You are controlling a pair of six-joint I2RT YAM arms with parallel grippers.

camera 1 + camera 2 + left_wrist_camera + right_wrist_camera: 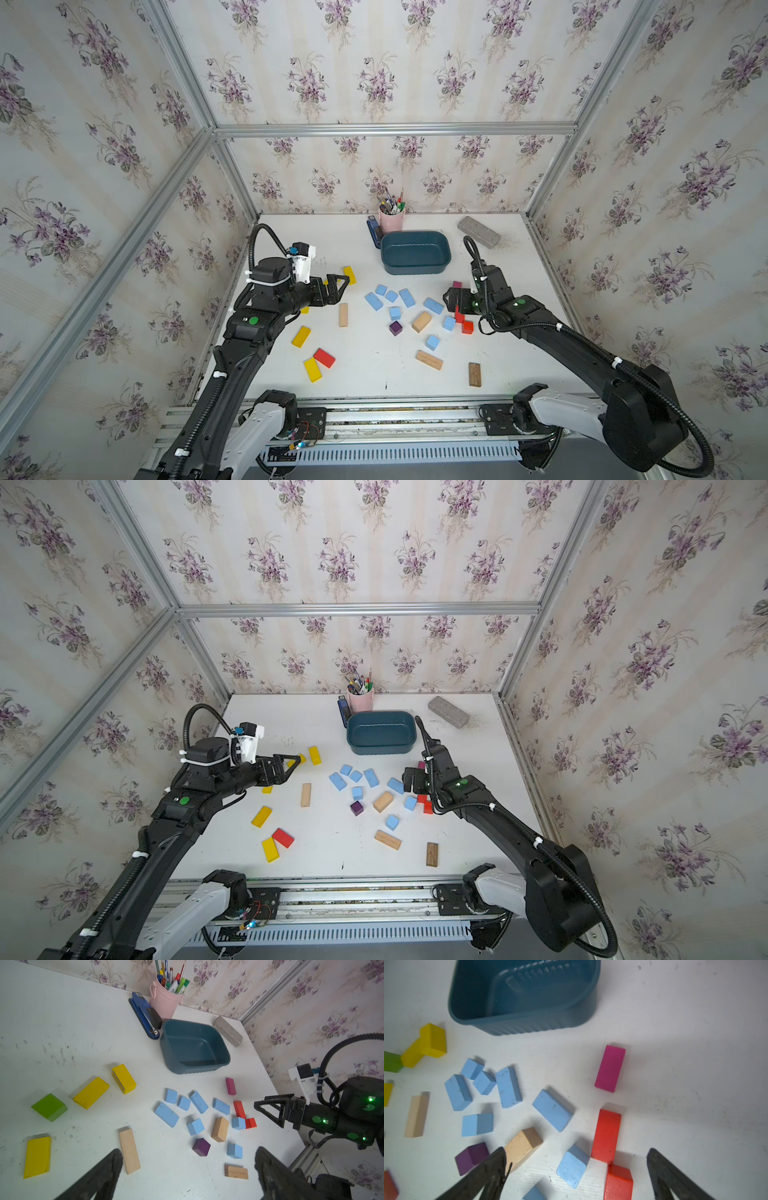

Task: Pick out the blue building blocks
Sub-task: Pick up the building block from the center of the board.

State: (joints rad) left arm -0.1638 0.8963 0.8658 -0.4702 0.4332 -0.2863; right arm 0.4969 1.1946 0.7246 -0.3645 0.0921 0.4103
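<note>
blue building blocks (371, 778) loose on table (291, 721), teal tub (381, 749) beyond

A dark teal tub (415, 268) sits at the far middle of the white table (374, 374), with a pink pen cup (391, 222) and a blue stapler (373, 232) just beside its far-left corner. A grey brick (478, 232) lies far right. Near left, a red bar (324, 358) touches a yellow bar (312, 369); a second yellow bar (301, 336) lies just beyond them, and a pale wooden bar (343, 314) further in. Mid-table are a dark purple cube (395, 328) and a tan block (421, 322). Near right lie an engraved wooden bar (429, 360) and a dark brown bar (474, 374) (well apart). A magenta bar (230, 1086) lies right, a green block (49, 1107) left
</note>
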